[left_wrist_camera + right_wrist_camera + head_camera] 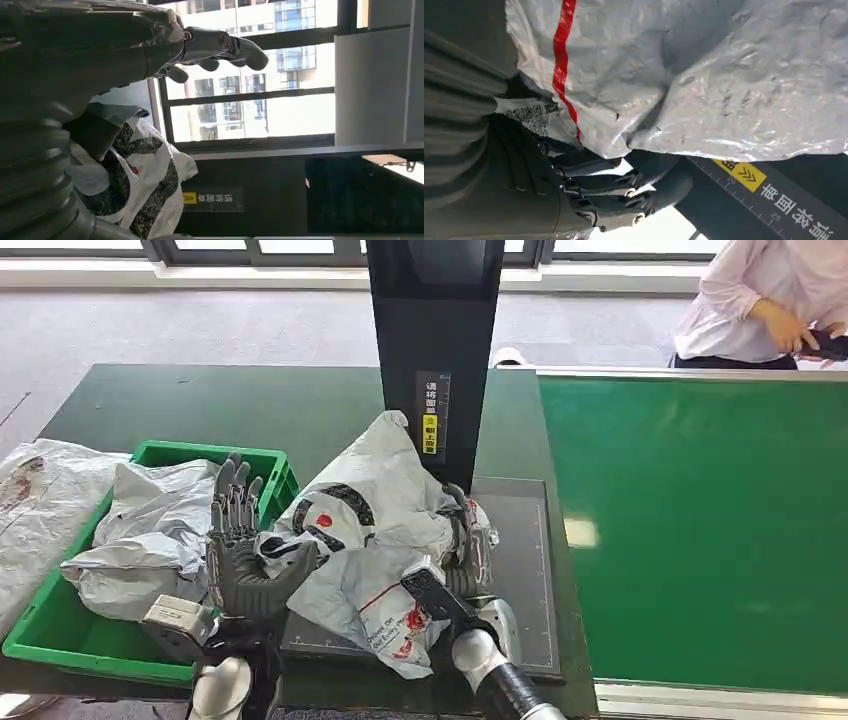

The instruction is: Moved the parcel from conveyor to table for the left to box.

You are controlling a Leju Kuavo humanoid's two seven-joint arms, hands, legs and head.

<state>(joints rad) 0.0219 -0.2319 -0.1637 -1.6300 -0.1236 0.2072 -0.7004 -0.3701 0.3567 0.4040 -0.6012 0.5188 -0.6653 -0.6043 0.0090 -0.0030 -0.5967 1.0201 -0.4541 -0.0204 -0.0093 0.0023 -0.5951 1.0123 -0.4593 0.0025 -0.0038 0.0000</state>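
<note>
A crumpled grey-white parcel (370, 510) with black and red print lies on the dark weighing pad (520, 570) between my two hands. My right hand (465, 540) is open against its right side. In the right wrist view its fingers (624, 182) curl under the parcel's edge (724, 75). My left hand (238, 540) stands upright at the parcel's left side, fingers spread and pointing up, thumb against the bag's edge. In the left wrist view the fingers (220, 45) stretch out free beside the parcel (150, 175).
A green box (210, 452) at the left holds another grey parcel (150, 530). A further bag (40, 500) lies left of it. A black post (435, 320) rises behind the pad. The green conveyor (700, 520) runs on the right, with a person (770, 300) behind it.
</note>
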